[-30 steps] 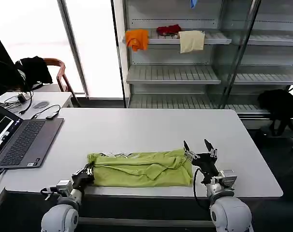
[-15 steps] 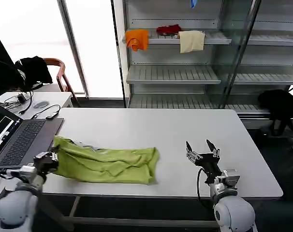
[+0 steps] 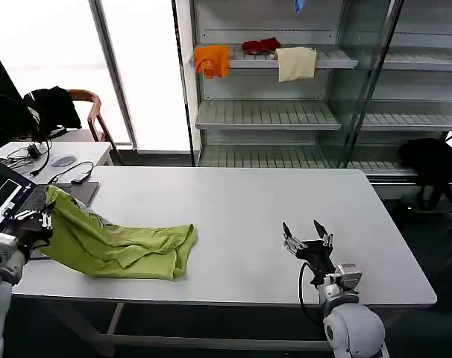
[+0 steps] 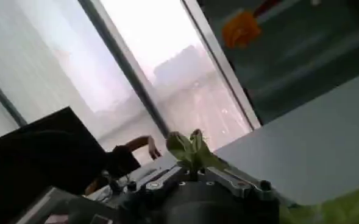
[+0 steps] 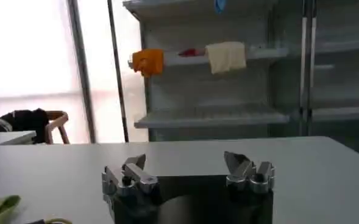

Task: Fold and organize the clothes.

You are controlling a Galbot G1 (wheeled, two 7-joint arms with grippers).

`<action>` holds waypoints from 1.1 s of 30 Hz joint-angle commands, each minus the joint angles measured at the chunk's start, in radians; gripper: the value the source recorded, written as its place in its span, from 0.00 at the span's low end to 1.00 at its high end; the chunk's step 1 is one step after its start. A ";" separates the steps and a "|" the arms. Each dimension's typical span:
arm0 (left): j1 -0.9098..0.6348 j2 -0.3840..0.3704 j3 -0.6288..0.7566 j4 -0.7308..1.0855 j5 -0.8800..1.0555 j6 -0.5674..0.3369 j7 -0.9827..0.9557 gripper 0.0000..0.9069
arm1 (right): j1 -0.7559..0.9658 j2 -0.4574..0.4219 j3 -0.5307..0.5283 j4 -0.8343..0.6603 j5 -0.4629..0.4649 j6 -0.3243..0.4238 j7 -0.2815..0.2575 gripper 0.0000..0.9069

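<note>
The lime yellow-green T-shirt (image 3: 118, 245) lies bunched on the left part of the white table (image 3: 241, 201), one end lifted. My left gripper (image 3: 41, 221) is shut on that lifted end, over the laptop's near corner. In the left wrist view a tuft of the shirt (image 4: 189, 149) sticks up from between the closed jaws of the left gripper (image 4: 193, 172). My right gripper (image 3: 306, 237) stands open near the table's front right, nothing between its fingers, well apart from the shirt. The right wrist view shows the right gripper (image 5: 188, 165) with jaws wide apart.
A laptop (image 3: 10, 200) sits at the table's left edge, partly under the lifted shirt. Behind the table stands a shelf rack (image 3: 286, 112) with orange (image 3: 212, 60), red (image 3: 260, 45) and cream (image 3: 295, 63) cloths. A chair with a black garment (image 3: 51, 108) stands back left.
My left gripper has dragged the shirt leftward across the table and lifted its end over the laptop. The right gripper stays open near the front right.
</note>
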 commanded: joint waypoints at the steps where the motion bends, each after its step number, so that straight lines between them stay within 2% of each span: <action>1: -0.018 -0.196 0.312 -0.130 0.140 0.070 -0.039 0.01 | -0.023 -0.004 0.011 -0.012 0.001 0.014 -0.004 1.00; 6: -0.025 -0.291 0.473 -0.075 0.211 0.096 -0.104 0.01 | -0.050 -0.005 0.024 -0.008 0.002 0.030 -0.014 1.00; 10: -0.030 -0.328 0.528 -0.032 0.259 0.096 -0.120 0.01 | -0.062 -0.006 0.030 -0.003 0.002 0.037 -0.018 1.00; 29: -0.023 -0.393 0.563 0.035 0.317 0.094 -0.160 0.02 | -0.064 0.001 0.024 -0.012 -0.003 0.048 -0.023 1.00; 30: -0.023 -0.399 0.564 0.038 0.318 0.094 -0.168 0.06 | -0.064 0.001 0.024 -0.011 -0.003 0.048 -0.024 1.00; 31: -0.023 -0.406 0.565 0.042 0.320 0.094 -0.174 0.24 | -0.065 0.001 0.024 -0.010 -0.003 0.048 -0.024 1.00; 32: -0.022 -0.411 0.567 0.045 0.321 0.093 -0.180 0.98 | -0.065 0.001 0.024 -0.009 -0.003 0.048 -0.025 1.00; 33: -0.022 -0.417 0.571 0.046 0.322 0.093 -0.192 1.00 | -0.065 0.001 0.024 -0.008 -0.003 0.048 -0.025 1.00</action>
